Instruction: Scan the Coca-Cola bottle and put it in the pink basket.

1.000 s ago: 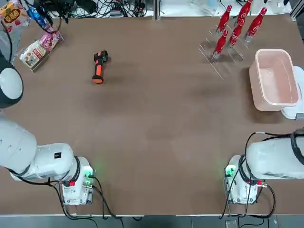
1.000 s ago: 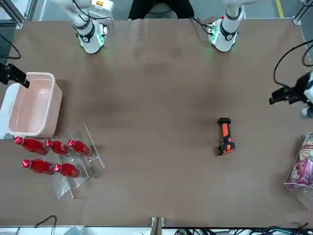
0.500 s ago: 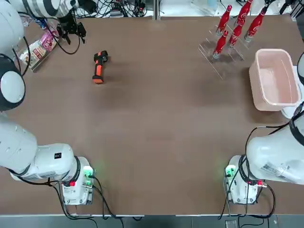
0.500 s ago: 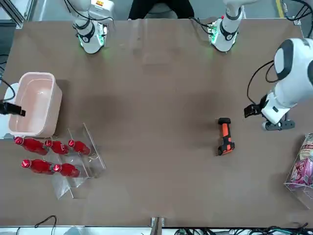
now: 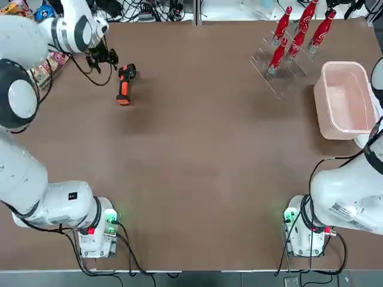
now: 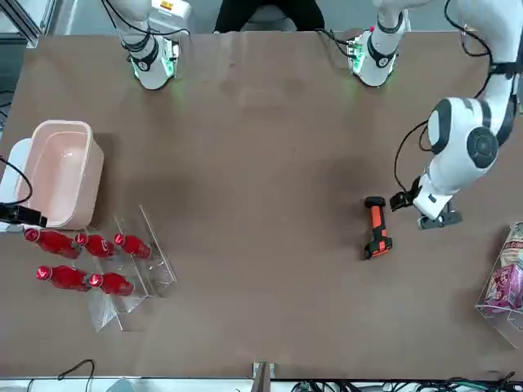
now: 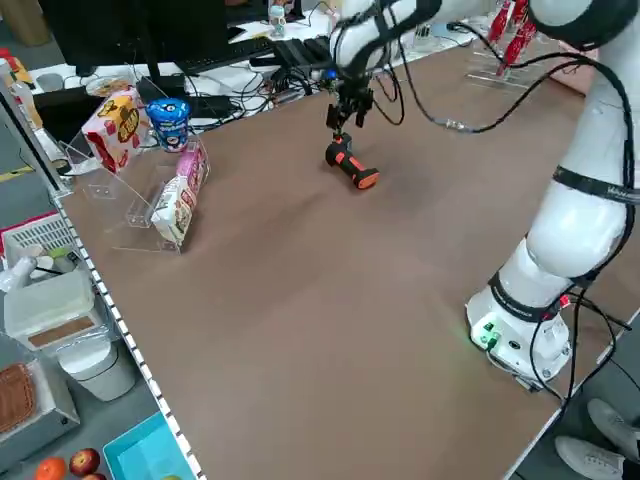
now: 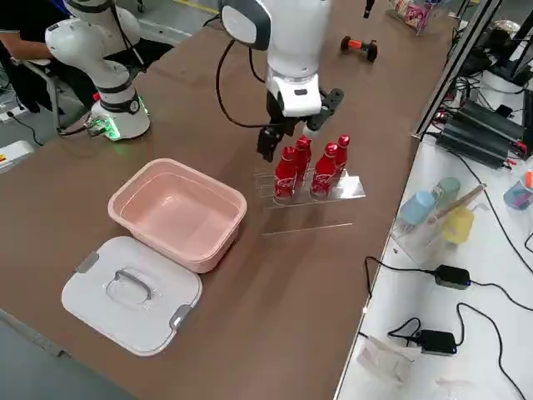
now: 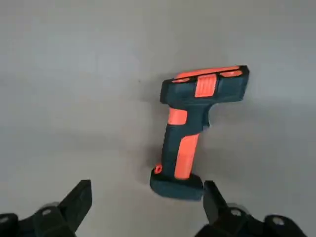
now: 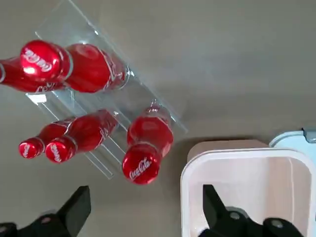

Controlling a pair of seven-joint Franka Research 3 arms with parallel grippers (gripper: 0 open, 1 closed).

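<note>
though the front view cuts off the right hand (image 10: 147, 210), both it and the left hand (image 9: 148, 207) stand apart.

Red bottles (image 10: 152, 131) with white script, a pale pink basket (image 8: 179, 212), and that scanner (image 9: 187, 128) in black and orange

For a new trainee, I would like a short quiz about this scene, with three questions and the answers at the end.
1. True or false: all the Coca-Cola bottles stand inside the pink basket.
2. Which tool lies below the open left gripper: a barcode scanner or a screwdriver?
3. Fill in: the open right gripper holds ____.

Key: 1. False, they stand in the clear rack. 2. The barcode scanner. 3. Nothing.
</note>
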